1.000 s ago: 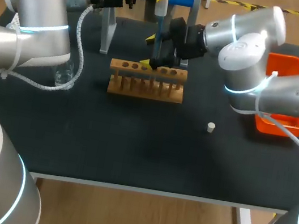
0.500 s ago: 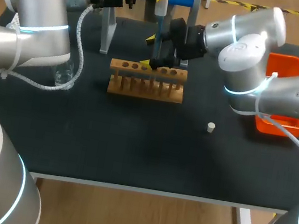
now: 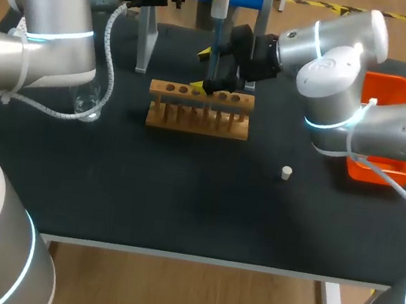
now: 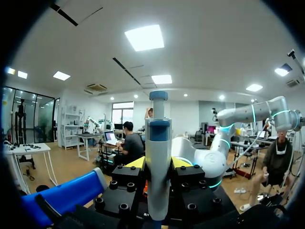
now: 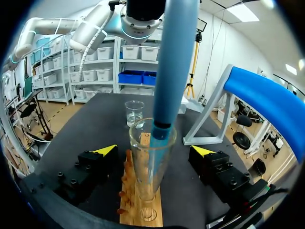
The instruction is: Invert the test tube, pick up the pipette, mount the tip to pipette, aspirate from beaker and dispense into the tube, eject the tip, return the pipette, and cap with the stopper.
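My left gripper (image 4: 158,163) clamped on blue-grey plastic pipette (image 4: 158,136), its end in clear glass test tube (image 5: 144,177); my right gripper (image 5: 153,150) open astride it

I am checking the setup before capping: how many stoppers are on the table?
1. The stopper lies on the table, right of the wooden rack; others could be hidden from view.

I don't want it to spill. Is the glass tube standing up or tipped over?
Upright: the test tube stands in the wooden rack, mouth up, with the pipette's end inside it.
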Motion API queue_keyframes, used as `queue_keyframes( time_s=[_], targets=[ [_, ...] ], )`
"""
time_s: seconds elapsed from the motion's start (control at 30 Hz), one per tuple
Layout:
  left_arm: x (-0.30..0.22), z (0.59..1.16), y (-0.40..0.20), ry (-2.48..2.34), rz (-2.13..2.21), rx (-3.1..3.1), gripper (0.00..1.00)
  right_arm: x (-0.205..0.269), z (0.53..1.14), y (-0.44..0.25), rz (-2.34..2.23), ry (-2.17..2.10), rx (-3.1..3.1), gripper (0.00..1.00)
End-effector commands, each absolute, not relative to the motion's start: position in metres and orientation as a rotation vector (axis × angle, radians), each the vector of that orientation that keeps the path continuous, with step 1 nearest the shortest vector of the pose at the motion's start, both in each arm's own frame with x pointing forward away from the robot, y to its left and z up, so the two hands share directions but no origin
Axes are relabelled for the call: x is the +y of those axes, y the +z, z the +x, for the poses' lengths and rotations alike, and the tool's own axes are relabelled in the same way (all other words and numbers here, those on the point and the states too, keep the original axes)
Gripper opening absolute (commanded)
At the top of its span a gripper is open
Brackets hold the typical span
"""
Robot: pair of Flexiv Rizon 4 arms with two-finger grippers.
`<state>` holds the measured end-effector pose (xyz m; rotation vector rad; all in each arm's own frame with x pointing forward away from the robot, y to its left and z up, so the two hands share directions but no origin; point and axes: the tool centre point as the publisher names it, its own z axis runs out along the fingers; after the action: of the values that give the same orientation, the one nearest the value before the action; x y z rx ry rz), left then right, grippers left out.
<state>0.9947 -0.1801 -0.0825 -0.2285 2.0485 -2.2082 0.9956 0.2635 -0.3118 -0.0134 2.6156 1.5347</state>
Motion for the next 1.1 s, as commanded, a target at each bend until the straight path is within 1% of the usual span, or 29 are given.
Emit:
queue_keyframes(
  time_s=[0.03, 1.1],
  targets=[
    [-0.18, 0.993, -0.078, -2.199, -0.232, 2.056, 0.0, 0.263, 0.995, -0.312, -0.012, 1.534, 2.616, 1.0],
    [-0.186, 0.986, -0.054, -2.155, -0.211, 2.072, 0.0, 0.263, 0.995, -0.312, -0.012, 1.534, 2.616, 1.0]
  ],
)
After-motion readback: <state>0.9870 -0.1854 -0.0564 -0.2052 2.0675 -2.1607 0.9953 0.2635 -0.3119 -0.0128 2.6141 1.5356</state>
